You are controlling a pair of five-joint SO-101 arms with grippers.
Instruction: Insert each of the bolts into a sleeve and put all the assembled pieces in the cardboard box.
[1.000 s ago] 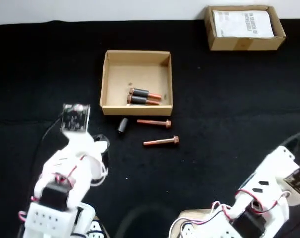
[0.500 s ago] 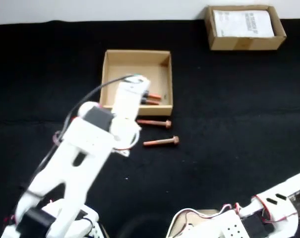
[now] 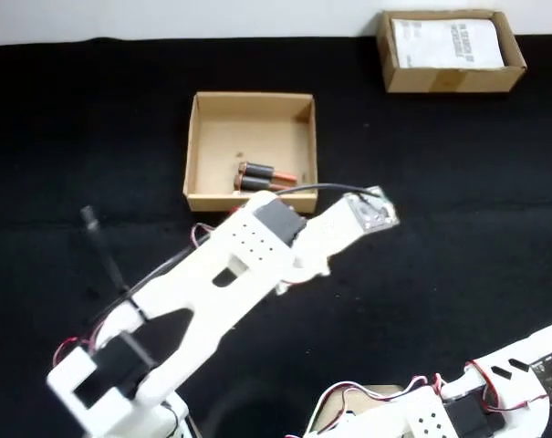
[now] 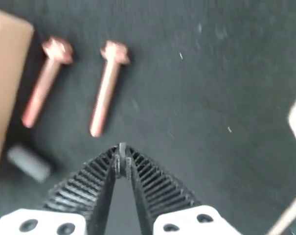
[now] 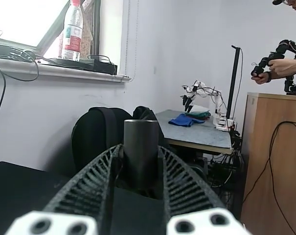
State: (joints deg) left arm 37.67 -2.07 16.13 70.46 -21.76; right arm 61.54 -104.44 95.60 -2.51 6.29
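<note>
The left gripper (image 4: 121, 159) is fully closed, its ribbed fingertips meeting with nothing between them. Just ahead of its tips, but not touching them, lies the first bolt (image 4: 108, 88). The second bolt (image 4: 44, 81) lies beside it, on the side toward the cardboard box (image 4: 3, 83). The two bolts lie flat on the black bench (image 4: 211, 73), roughly parallel. Their long axes run about in line with the gripper, with the shank ends toward it and the flanged heads away. Both are copper-coloured, with plain straight shanks. A loose sleeve (image 4: 28, 163), a short grey cylinder, lies on its side close to the box wall, off to the side of the gripper's fingers.

In the high view the left arm (image 3: 248, 265) stretches from the near left toward the middle of the bench, just near of the cardboard box (image 3: 192, 146). Inside the box, against its near wall, two assembled pieces (image 3: 265, 176) lie side by side. Their dark sleeves are to the left and their copper ends point right.

The right gripper (image 5: 140, 145) is raised off the bench and faces the room. Its fingers are parted only as far as the held sleeve (image 5: 140, 161) they clamp. That sleeve is a dark, smooth tube standing upright between the fingers, its open end rising past the fingertips. The right arm (image 3: 504, 392) sits at the near right.
</note>
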